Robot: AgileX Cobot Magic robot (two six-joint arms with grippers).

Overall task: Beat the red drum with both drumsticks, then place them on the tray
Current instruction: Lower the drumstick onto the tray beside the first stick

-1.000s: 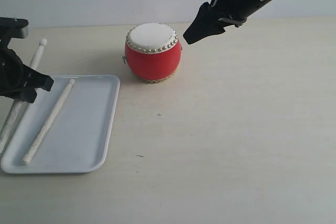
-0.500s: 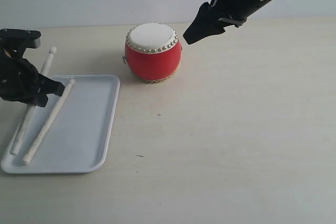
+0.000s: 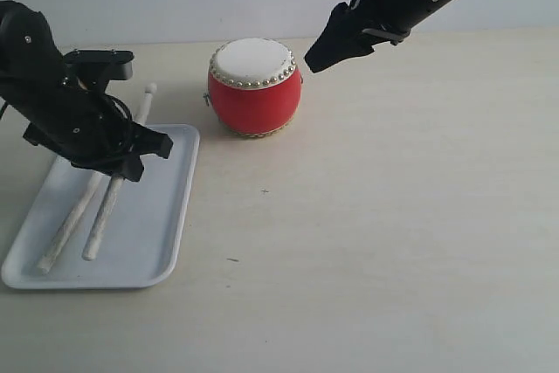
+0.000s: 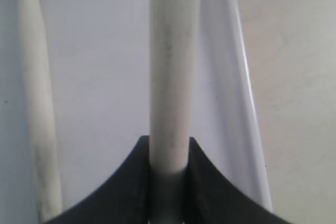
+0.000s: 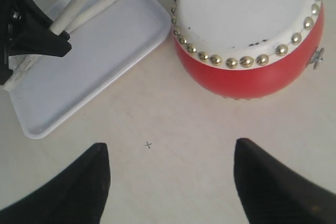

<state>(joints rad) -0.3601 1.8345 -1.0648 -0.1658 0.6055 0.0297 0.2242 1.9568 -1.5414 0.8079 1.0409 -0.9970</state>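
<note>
The red drum (image 3: 254, 86) (image 5: 252, 80) stands upright on the table. To its left lies the white tray (image 3: 166, 224) (image 5: 100, 72) (image 4: 245, 103). My left gripper (image 3: 127, 156) (image 4: 169, 148) is over the tray, shut on one drumstick (image 3: 99, 229) (image 4: 173, 66) that slants along the tray, its rounded tip past the far rim. The other drumstick (image 3: 65, 231) (image 4: 34, 103) lies loose in the tray just beside it. My right gripper (image 3: 319, 58) (image 5: 170, 146) hangs open above the table to the right of the drum, nothing between its fingers.
The pale table (image 3: 393, 216) stretches to the right and front of the drum. A small dark mark (image 3: 265, 190) (image 5: 148, 144) sits on it in front of the drum. A plain wall runs behind.
My left arm has swung right, from the tray's left edge to over the tray, carrying its drumstick alongside the one lying there. The right arm has not moved.
</note>
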